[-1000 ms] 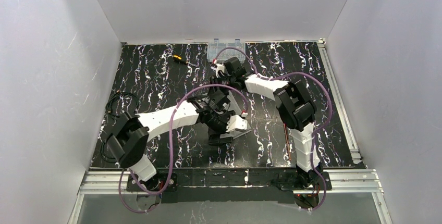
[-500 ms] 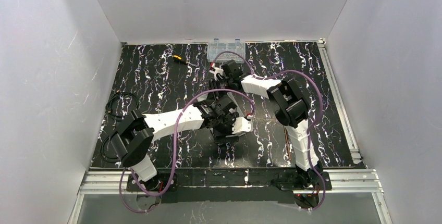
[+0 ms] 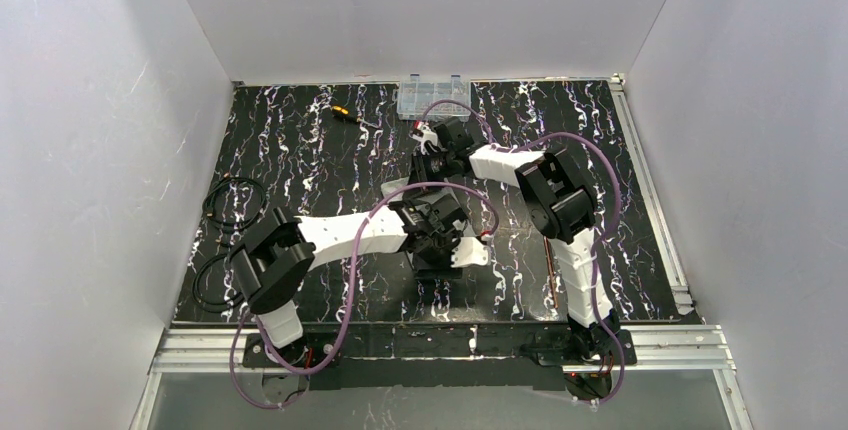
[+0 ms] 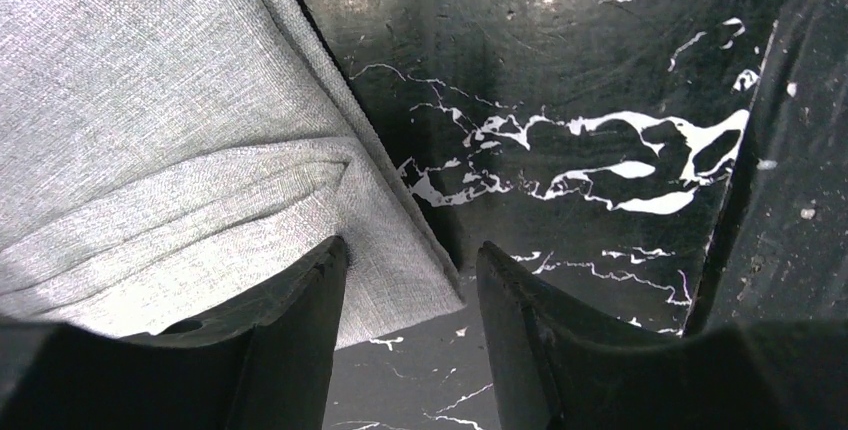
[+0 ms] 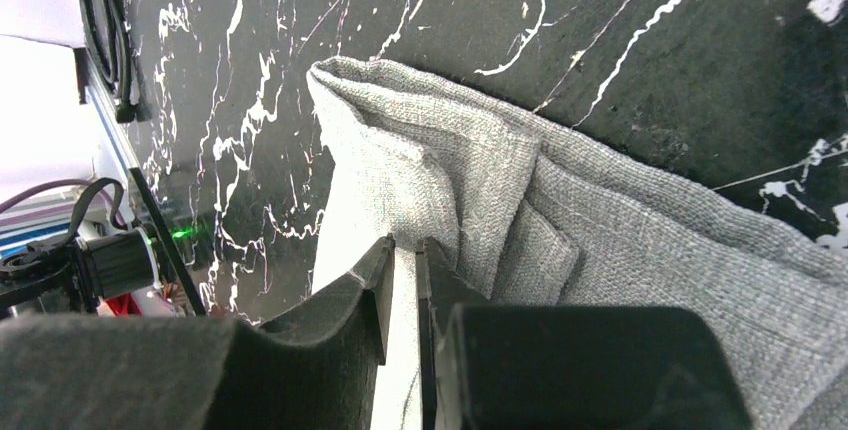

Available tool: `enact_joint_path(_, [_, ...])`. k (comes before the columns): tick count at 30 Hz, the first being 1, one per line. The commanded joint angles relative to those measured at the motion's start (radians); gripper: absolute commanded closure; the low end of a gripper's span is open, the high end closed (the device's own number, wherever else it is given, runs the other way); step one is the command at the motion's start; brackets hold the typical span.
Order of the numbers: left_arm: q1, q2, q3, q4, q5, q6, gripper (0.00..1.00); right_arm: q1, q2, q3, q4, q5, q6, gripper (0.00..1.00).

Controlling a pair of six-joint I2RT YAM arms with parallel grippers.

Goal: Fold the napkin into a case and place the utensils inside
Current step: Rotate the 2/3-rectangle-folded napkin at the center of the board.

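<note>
The light-grey napkin (image 4: 150,140) lies bunched in layers on the black marbled table, mostly hidden under both arms in the top view. One of its corners lies between the fingers of my left gripper (image 4: 410,255) (image 3: 442,253), whose jaws stand apart; the left finger (image 4: 290,330) rests on the cloth. My right gripper (image 5: 405,245) (image 3: 430,165) points down at a raised fold of the napkin (image 5: 620,240), its jaws almost together on a pale strip of cloth. A thin copper-brown utensil (image 3: 549,268) lies beside the right arm's lower link.
A clear compartment box (image 3: 432,95) stands at the table's far edge, with an orange-and-black screwdriver (image 3: 342,113) to its left. A black cable coil (image 3: 230,202) lies at the left edge. Metal rails border the right and near sides.
My left arm has swung right and nearer, and its jaws have narrowed around the napkin's corner. My right gripper's jaws have closed further on the fold.
</note>
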Motion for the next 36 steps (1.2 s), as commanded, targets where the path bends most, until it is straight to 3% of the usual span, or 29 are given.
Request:
enact_joint_path(1, [-0.005,0.028,0.033,-0.02,-0.007,-0.044,0.51,-0.006,-0.024,-0.02,0.016,0.044,-0.009,0.77])
enact_joint_path(7, [-0.005,0.039,-0.011,0.05,-0.046,-0.022,0.54,-0.012,-0.037,-0.03,0.012,0.049,-0.011,0.79])
enact_joint_path(14, [0.007,0.006,-0.122,0.065,-0.086,0.136,0.88,-0.048,-0.059,-0.075,0.027,0.078,0.007,0.81])
enact_joint_path(16, [0.029,-0.007,-0.136,0.034,-0.061,0.187,0.92,-0.061,-0.069,-0.094,0.042,0.09,0.021,0.83])
enact_joint_path(26, [0.075,-0.087,-0.215,-0.055,-0.038,0.495,0.91,-0.097,-0.172,-0.219,0.067,0.22,0.062,0.85])
enact_joint_path(36, [0.242,-0.099,-0.152,-0.162,-0.053,0.754,0.89,-0.119,-0.363,-0.505,0.158,0.355,0.161,0.87])
